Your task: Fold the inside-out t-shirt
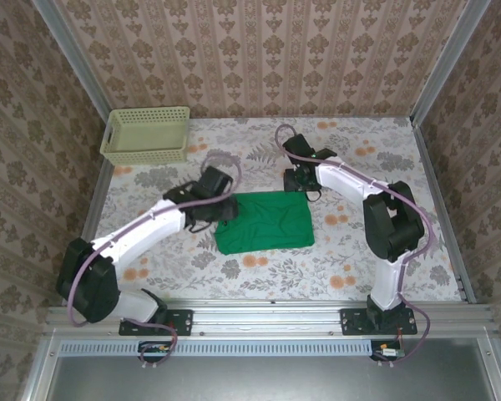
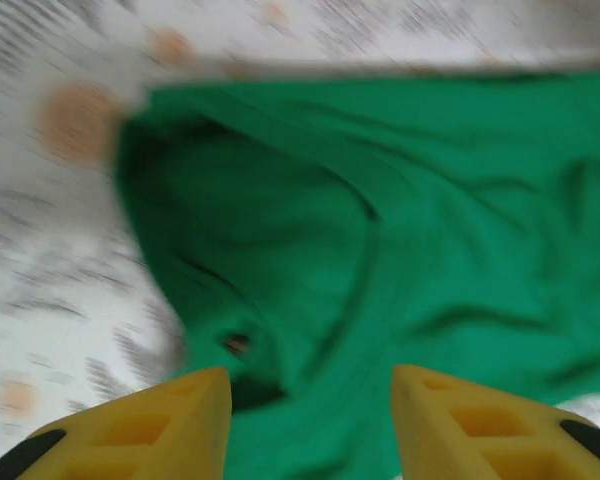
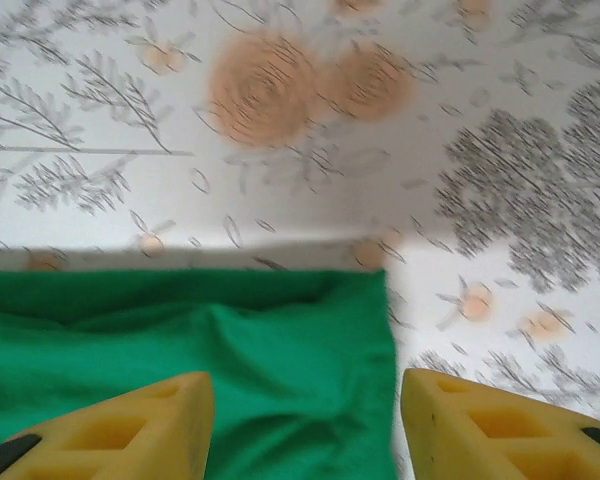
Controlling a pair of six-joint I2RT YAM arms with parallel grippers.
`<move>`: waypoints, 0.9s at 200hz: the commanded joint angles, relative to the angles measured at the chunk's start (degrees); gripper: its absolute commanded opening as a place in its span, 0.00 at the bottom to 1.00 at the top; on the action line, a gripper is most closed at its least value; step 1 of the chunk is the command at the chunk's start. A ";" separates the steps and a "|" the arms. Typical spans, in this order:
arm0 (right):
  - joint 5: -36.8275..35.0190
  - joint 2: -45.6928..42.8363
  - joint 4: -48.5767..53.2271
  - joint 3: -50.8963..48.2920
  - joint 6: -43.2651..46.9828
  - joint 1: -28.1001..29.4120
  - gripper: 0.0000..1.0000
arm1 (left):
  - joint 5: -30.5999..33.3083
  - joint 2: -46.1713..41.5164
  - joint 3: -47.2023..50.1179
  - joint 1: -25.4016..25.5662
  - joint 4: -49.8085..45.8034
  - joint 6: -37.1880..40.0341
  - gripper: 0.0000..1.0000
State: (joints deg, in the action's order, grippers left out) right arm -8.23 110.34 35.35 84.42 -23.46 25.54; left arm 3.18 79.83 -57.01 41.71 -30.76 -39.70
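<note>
From above, the green t-shirt (image 1: 263, 221) lies in the middle of the frame as a folded, roughly rectangular, wrinkled shape on the flowered surface (image 1: 359, 251). A pale yellow-green basket (image 1: 146, 134) stands at the upper left, well apart from it. The left arm reaches in from the lower left, and the left fingers (image 1: 217, 209) are at the shirt's upper left edge. The right arm arches up from the lower right, and the right fingers (image 1: 302, 185) are at the shirt's upper right edge. How wide either pair stands cannot be told from here.

The left wrist view is blurred. The two yellow left fingers (image 2: 140, 430) sit at the bottom of the frame, spread apart and clamping nothing. The t-shirt (image 2: 400, 200) covers the middle and right, its creased edge meeting the surface (image 2: 40, 250) at the left.

In the right wrist view, the right fingers (image 3: 120, 425) are also spread apart at the bottom, holding nothing. A corner of the t-shirt (image 3: 230, 370) lies flat at the lower left and centre, with the surface (image 3: 480, 150) above and to the right.
</note>
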 commanded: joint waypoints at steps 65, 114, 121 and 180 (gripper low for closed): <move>4.86 9.47 2.20 -0.93 -3.72 -4.85 0.50 | -4.90 8.11 12.95 -2.19 11.62 -6.70 0.40; 7.86 -5.32 -3.55 -24.29 -11.52 -5.90 0.49 | -3.65 11.63 8.17 -9.10 10.74 6.71 0.40; 9.34 -9.00 -5.81 -28.69 -13.77 -5.10 0.50 | -3.72 13.09 6.17 -9.75 10.42 8.57 0.40; 8.79 -31.06 -7.69 -42.80 -29.73 8.67 0.57 | -5.73 21.94 -14.46 -11.50 1.19 16.23 0.43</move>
State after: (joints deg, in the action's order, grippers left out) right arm 0.69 84.09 25.43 42.17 -45.89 32.40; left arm -2.17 101.93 -65.30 30.04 -23.20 -28.67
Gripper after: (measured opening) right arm 0.555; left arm 0.419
